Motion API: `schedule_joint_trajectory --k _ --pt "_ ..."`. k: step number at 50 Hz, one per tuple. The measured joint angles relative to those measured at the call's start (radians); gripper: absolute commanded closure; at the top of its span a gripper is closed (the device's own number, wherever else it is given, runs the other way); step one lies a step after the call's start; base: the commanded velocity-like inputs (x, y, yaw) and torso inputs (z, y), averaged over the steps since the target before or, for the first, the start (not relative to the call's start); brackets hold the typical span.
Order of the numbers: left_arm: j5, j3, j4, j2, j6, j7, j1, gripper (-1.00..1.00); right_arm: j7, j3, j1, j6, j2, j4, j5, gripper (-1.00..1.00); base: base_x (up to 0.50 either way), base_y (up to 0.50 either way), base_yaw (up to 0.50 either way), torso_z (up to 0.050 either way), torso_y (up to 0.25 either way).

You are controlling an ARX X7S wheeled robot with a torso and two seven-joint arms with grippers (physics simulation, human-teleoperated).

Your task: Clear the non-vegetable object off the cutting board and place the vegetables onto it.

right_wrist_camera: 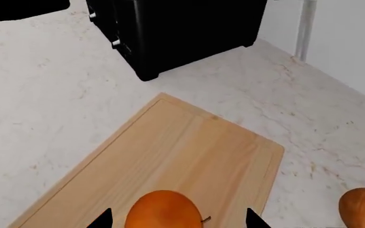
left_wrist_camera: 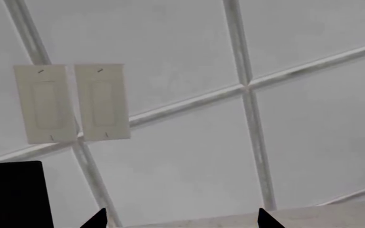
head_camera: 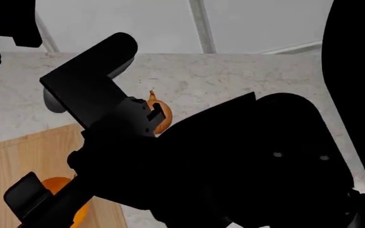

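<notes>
The orange fruit [right_wrist_camera: 163, 210] lies on the light wooden cutting board [right_wrist_camera: 189, 147]. My right gripper [right_wrist_camera: 177, 221] is open above it, with one fingertip on each side and a gap to the fruit on both. In the head view my right arm hides most of the orange fruit [head_camera: 57, 185] and the cutting board [head_camera: 17, 161]. The golden-brown onion [right_wrist_camera: 364, 206] sits on the counter just off the board's edge, and in the head view the onion [head_camera: 160, 113] peeks out behind my arm. My left gripper [left_wrist_camera: 182, 223] is open and empty, facing the tiled wall. The avocado is out of view.
A black appliance [right_wrist_camera: 176, 33] stands on the marble counter [right_wrist_camera: 49, 104] beyond the board's far end. Two white switch plates [left_wrist_camera: 72, 103] are on the grey tiled wall. A black block [left_wrist_camera: 11, 194] shows in the left wrist view.
</notes>
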Motion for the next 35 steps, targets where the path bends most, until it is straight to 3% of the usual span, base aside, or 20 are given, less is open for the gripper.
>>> schedule_joint_trajectory --k 35 --pt "-0.014 0.000 -0.010 -0.009 0.021 -0.012 0.008 -1.00 -0.234 -0.155 -0.050 -0.078 -0.005 0.055 -0.180 -1.00 0.00 0.00 0.00 0.000 0.000"
